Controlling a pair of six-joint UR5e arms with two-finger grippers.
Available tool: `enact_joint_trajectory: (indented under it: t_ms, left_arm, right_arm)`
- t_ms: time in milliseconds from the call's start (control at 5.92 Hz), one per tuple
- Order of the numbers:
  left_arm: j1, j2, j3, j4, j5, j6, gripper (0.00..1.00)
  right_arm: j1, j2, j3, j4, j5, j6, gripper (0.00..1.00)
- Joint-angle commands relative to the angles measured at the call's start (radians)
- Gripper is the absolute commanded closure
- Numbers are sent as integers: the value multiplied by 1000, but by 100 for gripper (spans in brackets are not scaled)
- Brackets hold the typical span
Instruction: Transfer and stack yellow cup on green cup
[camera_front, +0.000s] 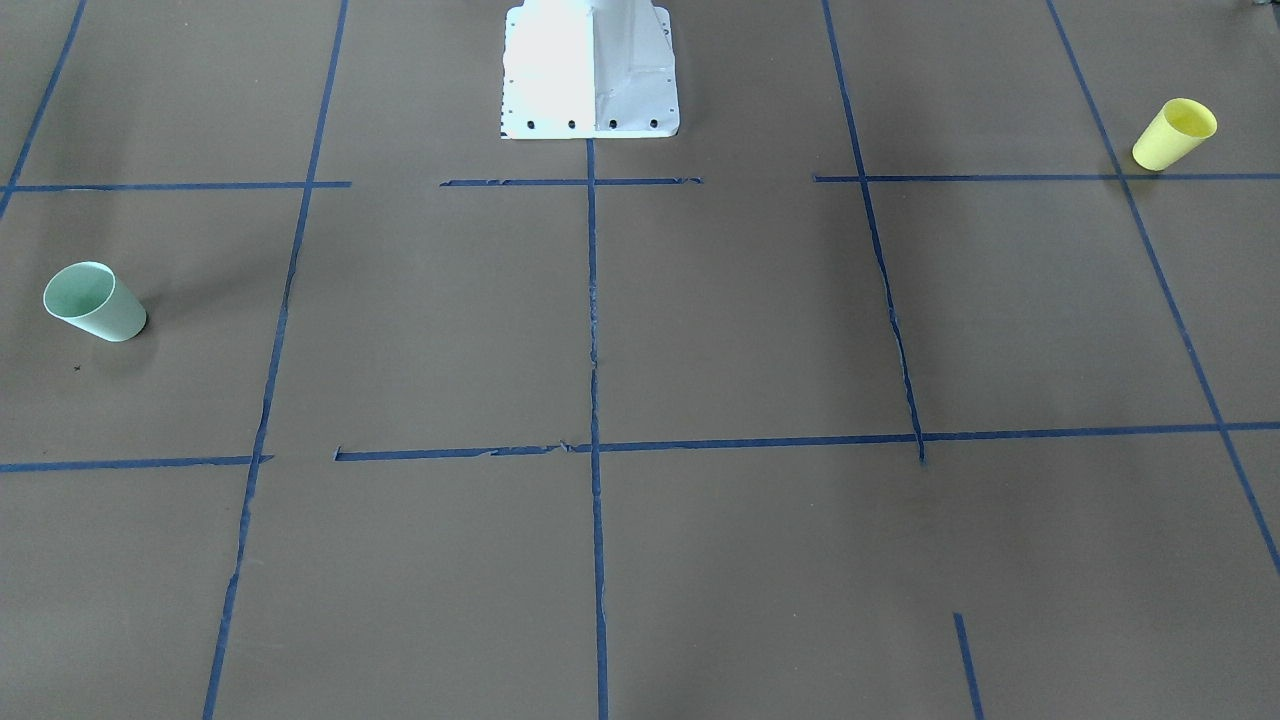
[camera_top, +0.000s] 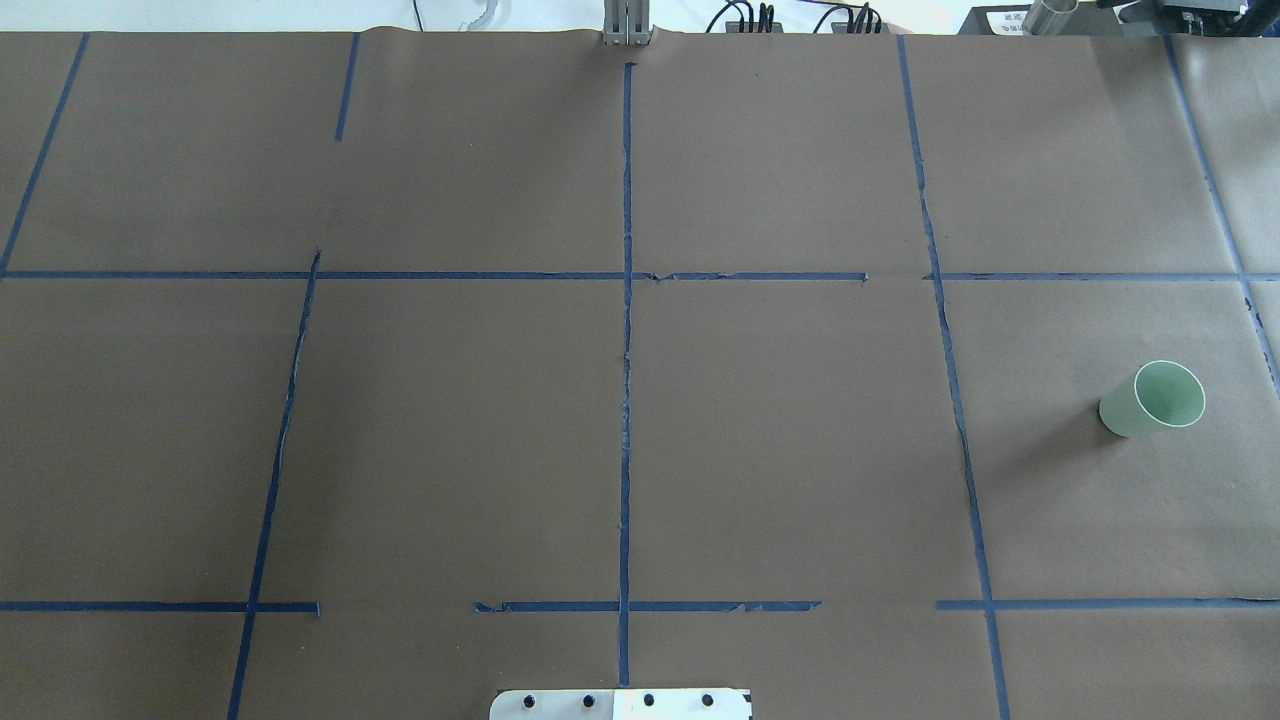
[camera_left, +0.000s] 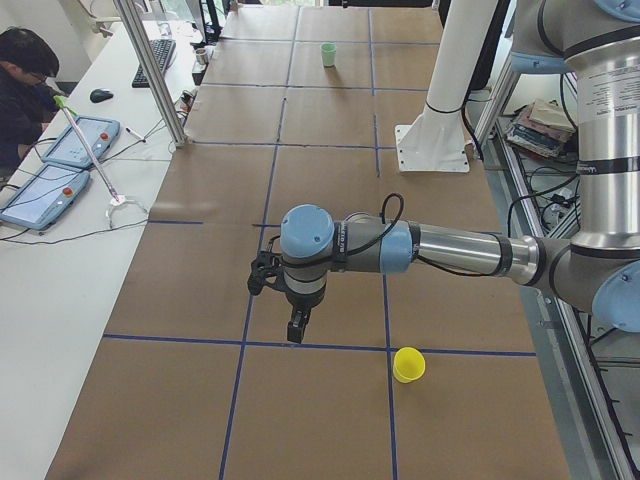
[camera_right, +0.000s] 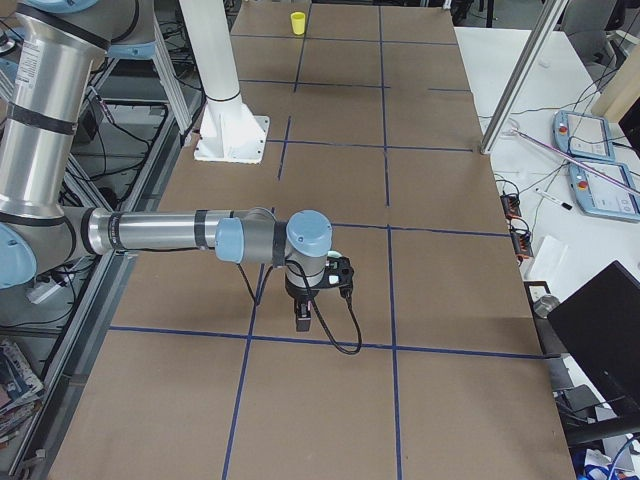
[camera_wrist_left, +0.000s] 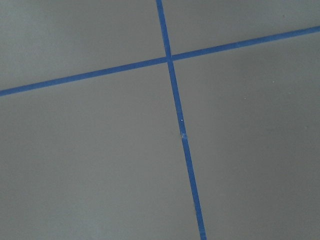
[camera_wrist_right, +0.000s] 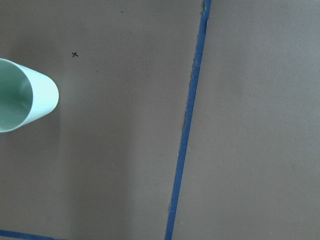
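Two cups stand on the table and neither is lifted, so as I read it this is the very start. Closest is the left claw, pointing straight down above a crossing of the blue tape lines, clear of the surface. It holds neither cup. How wide its fingers are parted I cannot tell from the side.

Near it, off toward the robot and the table's end, the yellow cup stands upright, mouth up, apart from the claw and not beneath it.

Far beyond, the right claw hangs above the table in the same way, also without a cup, and I cannot judge its opening either. The green cup stands upright off to one side of it, just clipping the edge of its wrist camera's view.

The cups are well apart. Next, I'd say, the left claw must slide over the yellow cup, drop and pinch its wall. It would then carry the cup toward the right claw, likely for a hand-over.
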Motion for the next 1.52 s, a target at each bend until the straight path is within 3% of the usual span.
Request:
enact_joint_trajectory:
  t_ms: [0,506,844,1013,1182,1351]
  left_arm:
    - [0,-4,4,0,0,0,0]
    - [95,25,6,-106,9,-133,0]
    - [193,164,4,-484,38,-495,0]
    - [239,236,1,-660,105,-637,0]
    - [300,271,-5,-772,150,-790,0]
    - [401,289,-26,-829,256,-959,0]
  right_arm:
    - [0,0,2,0,-1,0,0]
    - [0,-1,4,0,0,0,0]
    - [0,0,4,0,0,0,0]
    - [0,-1,4,0,0,0,0]
    - [0,-1,4,0,0,0,0]
    - [0,-1,4,0,0,0,0]
